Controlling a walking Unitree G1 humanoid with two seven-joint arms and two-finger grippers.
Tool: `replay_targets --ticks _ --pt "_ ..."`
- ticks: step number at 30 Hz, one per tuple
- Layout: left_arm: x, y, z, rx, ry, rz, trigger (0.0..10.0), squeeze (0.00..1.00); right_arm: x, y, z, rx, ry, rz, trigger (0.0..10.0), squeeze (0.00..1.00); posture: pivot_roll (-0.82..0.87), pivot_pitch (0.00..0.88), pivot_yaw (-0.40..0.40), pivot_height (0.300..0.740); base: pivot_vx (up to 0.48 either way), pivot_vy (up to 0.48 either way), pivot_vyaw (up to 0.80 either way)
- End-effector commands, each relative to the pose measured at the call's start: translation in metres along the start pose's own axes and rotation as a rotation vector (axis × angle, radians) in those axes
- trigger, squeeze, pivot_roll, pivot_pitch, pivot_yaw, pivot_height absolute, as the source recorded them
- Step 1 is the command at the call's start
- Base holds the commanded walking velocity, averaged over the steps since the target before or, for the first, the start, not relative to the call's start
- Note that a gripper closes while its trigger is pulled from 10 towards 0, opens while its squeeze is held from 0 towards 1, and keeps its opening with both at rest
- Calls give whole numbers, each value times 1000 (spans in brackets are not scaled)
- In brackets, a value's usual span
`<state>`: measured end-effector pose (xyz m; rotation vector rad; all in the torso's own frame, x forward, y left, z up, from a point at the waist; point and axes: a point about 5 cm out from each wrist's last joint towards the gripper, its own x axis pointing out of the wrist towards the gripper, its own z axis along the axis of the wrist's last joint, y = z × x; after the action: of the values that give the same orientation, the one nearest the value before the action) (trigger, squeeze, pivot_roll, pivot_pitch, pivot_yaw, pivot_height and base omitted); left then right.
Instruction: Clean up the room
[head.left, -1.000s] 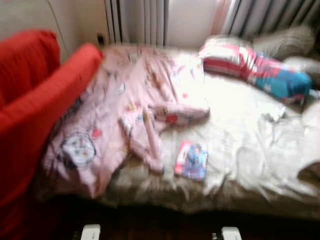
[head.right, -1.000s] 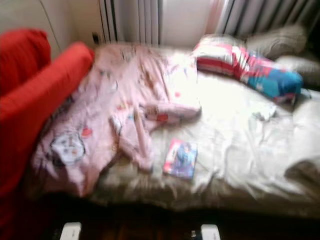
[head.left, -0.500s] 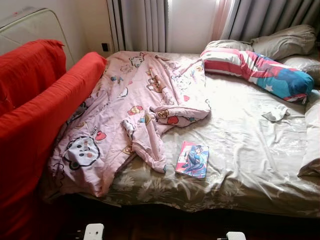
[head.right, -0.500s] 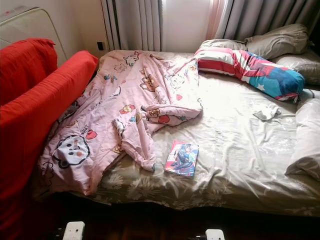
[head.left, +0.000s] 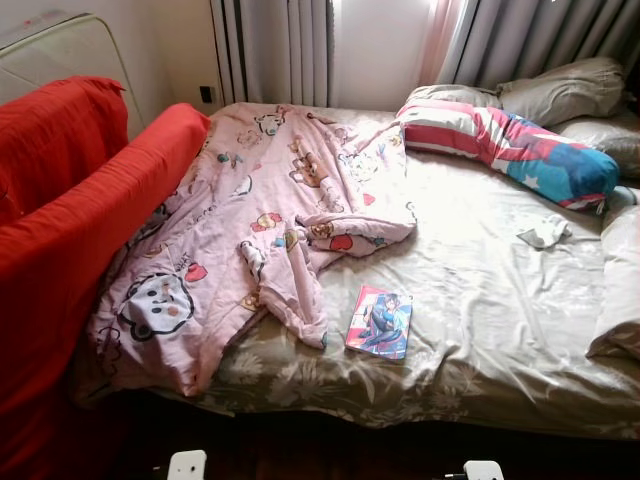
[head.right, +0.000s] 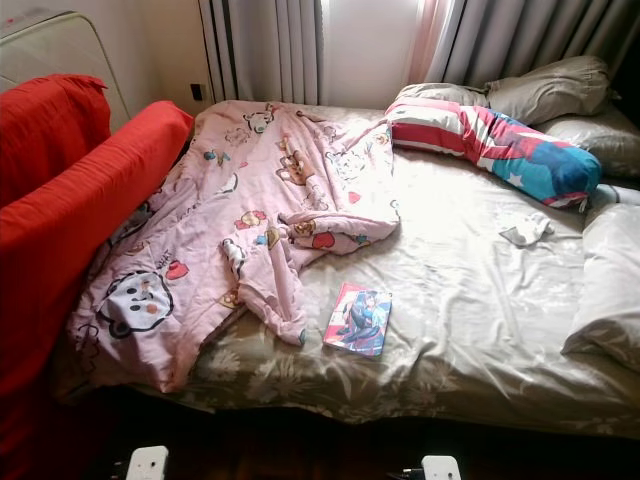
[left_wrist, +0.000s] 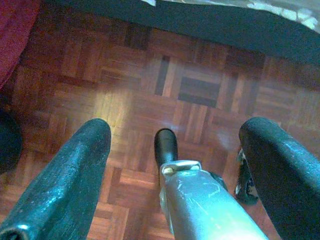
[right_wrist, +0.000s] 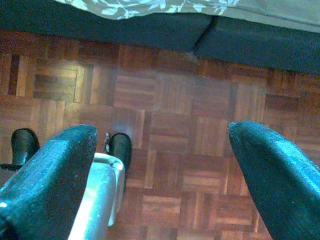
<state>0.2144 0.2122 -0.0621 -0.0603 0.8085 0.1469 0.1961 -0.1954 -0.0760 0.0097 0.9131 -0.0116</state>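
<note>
A pink cartoon-print blanket (head.left: 250, 230) lies crumpled across the left half of the bed (head.left: 480, 300). A comic book (head.left: 380, 321) rests on the beige sheet near the bed's front edge. A small crumpled grey cloth (head.left: 543, 233) sits at the right. A striped and blue bolster pillow (head.left: 520, 150) lies at the head. Both arms hang low over the parquet floor (left_wrist: 150, 100). My left gripper (left_wrist: 175, 145) is open with nothing between its fingers. My right gripper (right_wrist: 160, 145) is open too, above bare floor by the bed base.
A red sofa (head.left: 70, 220) stands against the bed's left side. Grey pillows (head.left: 560, 90) and curtains (head.left: 290, 50) are at the back. A white mattress (head.left: 60, 50) leans on the wall behind the sofa. Dark floor runs along the bed's front.
The view has steadied from blurred to sharp and shifted a little; the bed and its things lie as before. The grippers stay low and open.
</note>
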Motion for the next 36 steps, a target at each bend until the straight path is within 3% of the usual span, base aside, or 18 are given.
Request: replay_targets --ticks 1,15,29,36 --pt "-2 6 -8 -12 34 25 10000 0 0 4 -4 11 15 12 10000 0 36 98 -68 740 0 0 0" --pt "3 7 17 6 -12 16 10000 0 5 19 13 114 -28 13 10000 0 41 29 -6 740 0 0 0" --pt "-3 0 -15 19 58 -7 10000 0 1 10 -2 119 -4 -4 10000 0 21 137 -36 740 0 0 0" --pt "-6 5 -25 2 79 7 10000 0 0 7 -9 126 15 -21 10000 0 13 134 -43 740 0 -69 0"
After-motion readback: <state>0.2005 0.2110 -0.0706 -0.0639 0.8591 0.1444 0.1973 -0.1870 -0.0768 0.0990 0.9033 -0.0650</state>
